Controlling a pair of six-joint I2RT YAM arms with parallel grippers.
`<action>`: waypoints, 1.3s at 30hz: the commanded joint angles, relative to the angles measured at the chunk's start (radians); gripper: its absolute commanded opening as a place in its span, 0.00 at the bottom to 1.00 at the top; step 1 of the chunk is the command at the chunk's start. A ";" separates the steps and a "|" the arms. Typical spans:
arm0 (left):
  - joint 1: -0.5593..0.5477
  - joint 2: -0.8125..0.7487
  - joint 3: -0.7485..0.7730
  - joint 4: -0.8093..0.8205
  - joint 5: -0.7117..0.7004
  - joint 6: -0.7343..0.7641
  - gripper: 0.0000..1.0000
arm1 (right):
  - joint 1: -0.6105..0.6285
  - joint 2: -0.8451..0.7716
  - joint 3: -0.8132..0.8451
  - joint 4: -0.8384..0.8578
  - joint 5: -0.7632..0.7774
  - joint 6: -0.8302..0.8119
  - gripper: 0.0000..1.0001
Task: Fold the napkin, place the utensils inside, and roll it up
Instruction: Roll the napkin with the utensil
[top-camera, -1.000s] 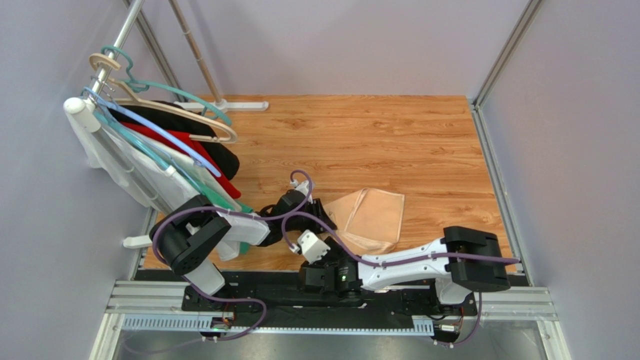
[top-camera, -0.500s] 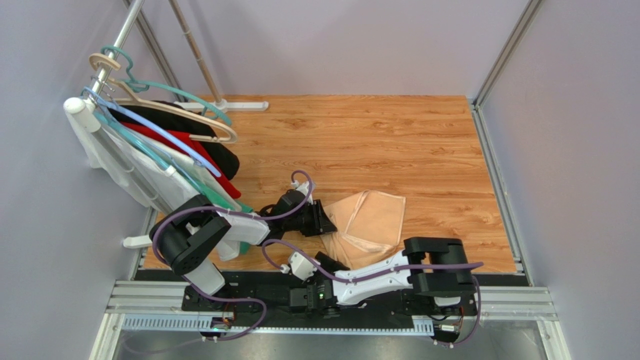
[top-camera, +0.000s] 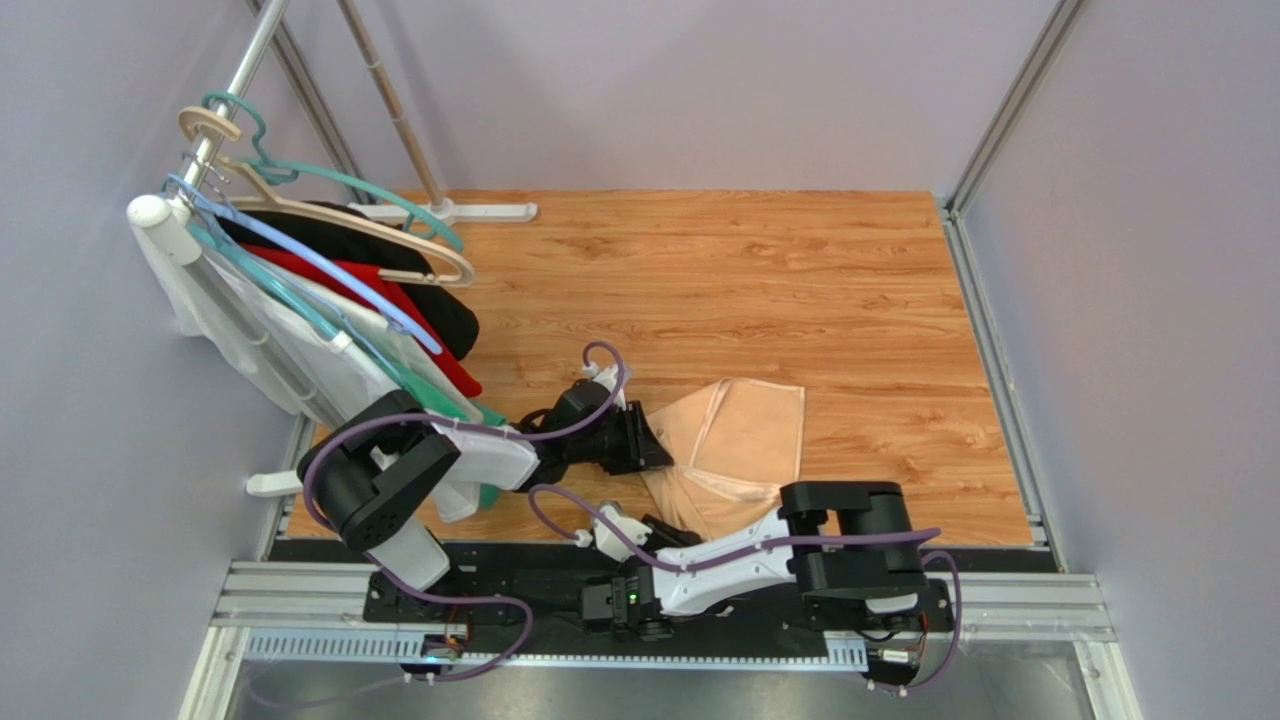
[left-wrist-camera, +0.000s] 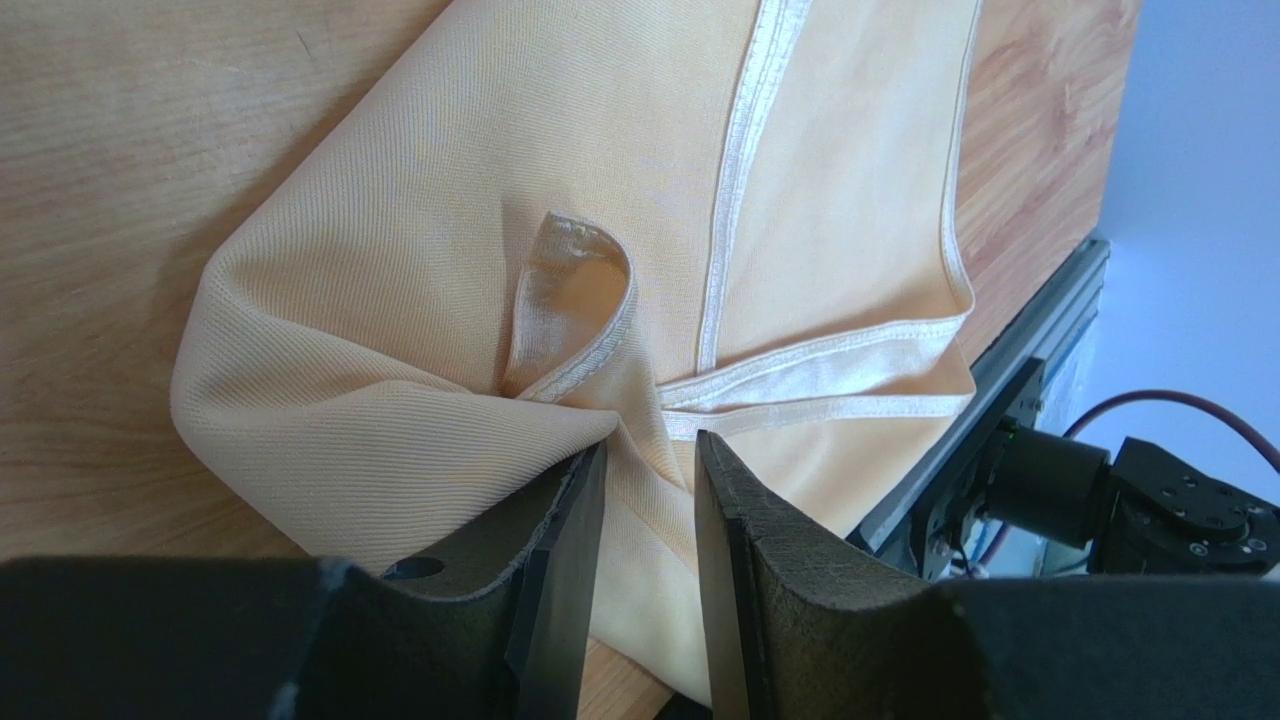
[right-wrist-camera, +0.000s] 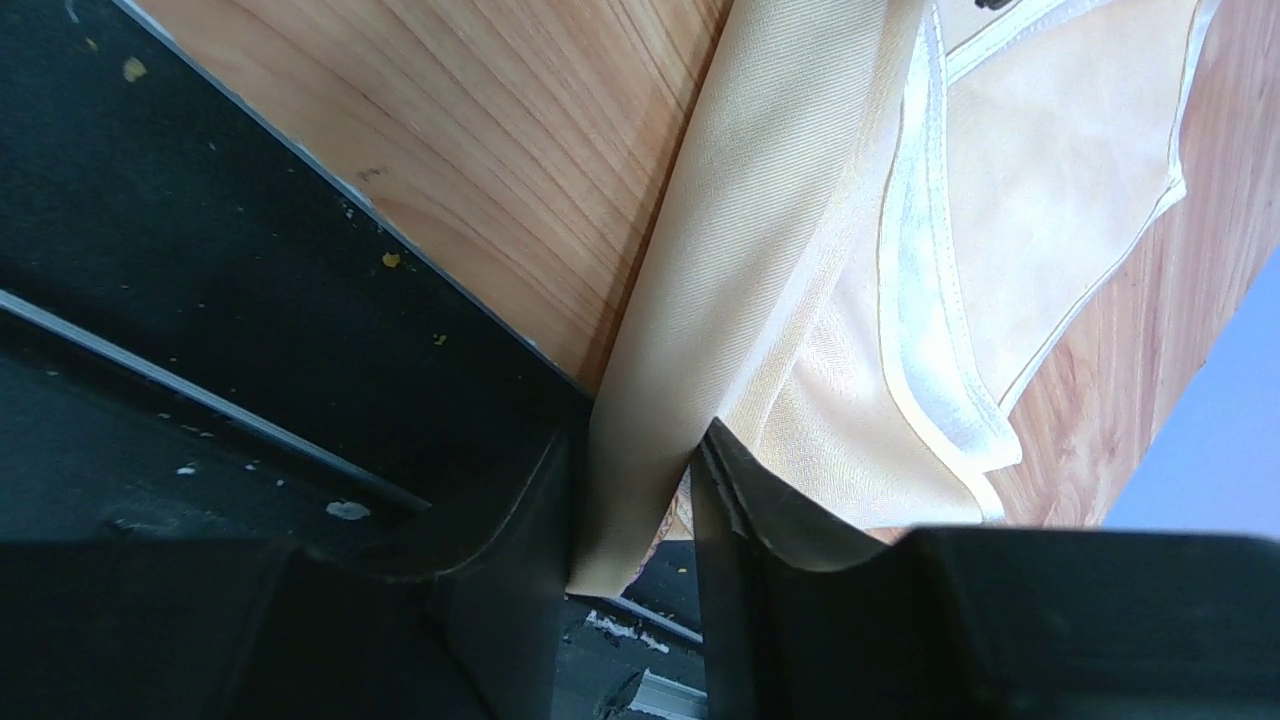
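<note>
Centre-left of the overhead view: left gripper (top-camera: 646, 449) is part open at a bunched napkin (top-camera: 751, 428) fold | lower centre: right gripper (right-wrist-camera: 639, 450) is nipping its near edge (cloth filling the gap) | napkin is lying mid-table (top-camera: 751, 285) | step: folding is underway | next: probably lifting both corners together, evenly.

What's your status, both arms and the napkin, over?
Left gripper jaws part open at napkin, at a bunched fold. Right gripper jaws pinch its near edge. Utensils not in view.
</note>
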 joint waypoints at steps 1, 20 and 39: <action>0.000 -0.004 -0.015 -0.136 -0.008 0.023 0.39 | 0.005 0.022 0.019 -0.037 0.002 0.063 0.33; 0.056 -0.334 0.062 -0.445 -0.079 0.118 0.77 | -0.147 -0.274 -0.205 0.243 -0.212 0.003 0.00; 0.107 -0.593 -0.056 -0.457 -0.063 0.227 0.80 | -0.441 -0.578 -0.482 0.645 -0.715 -0.106 0.00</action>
